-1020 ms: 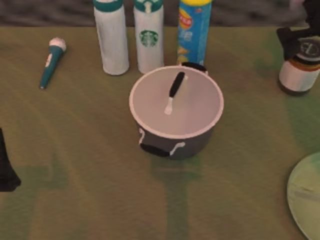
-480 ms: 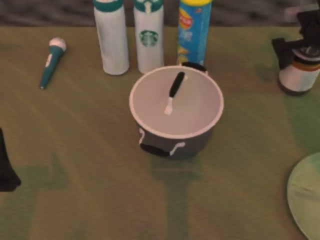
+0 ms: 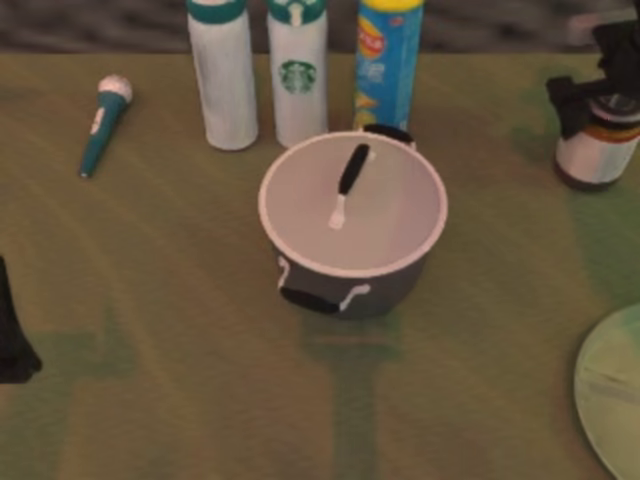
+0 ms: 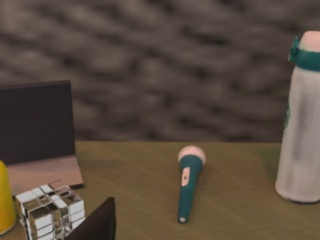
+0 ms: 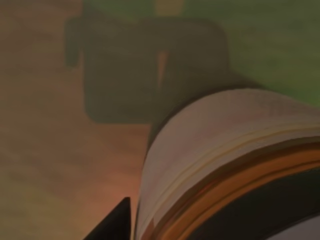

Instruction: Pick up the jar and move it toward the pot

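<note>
since the earlier frame the right gripper (image 3: 600, 90) has shifted only slightly over the small squat jar with its orange band, white label and dark brown base (image 3: 597, 152), which has stayed practically where it was in the top view; the jar stands upright on the olive-green table (image 3: 160, 300), with the gripper's dark parts at its lid, and i cannot tell whether the jaws are apart or clamped on it

the large dark grey cooking pot with pale white-rimmed lid and black-and-white handle (image 3: 352, 225) sits at frame centre, well apart from the jar

two tall white bottles (image 3: 258, 75), a blue-and-yellow chips can (image 3: 387, 65) and a teal microphone (image 3: 103, 125) line the upper part

left arm is parked at the left edge, jaws not shown
</note>
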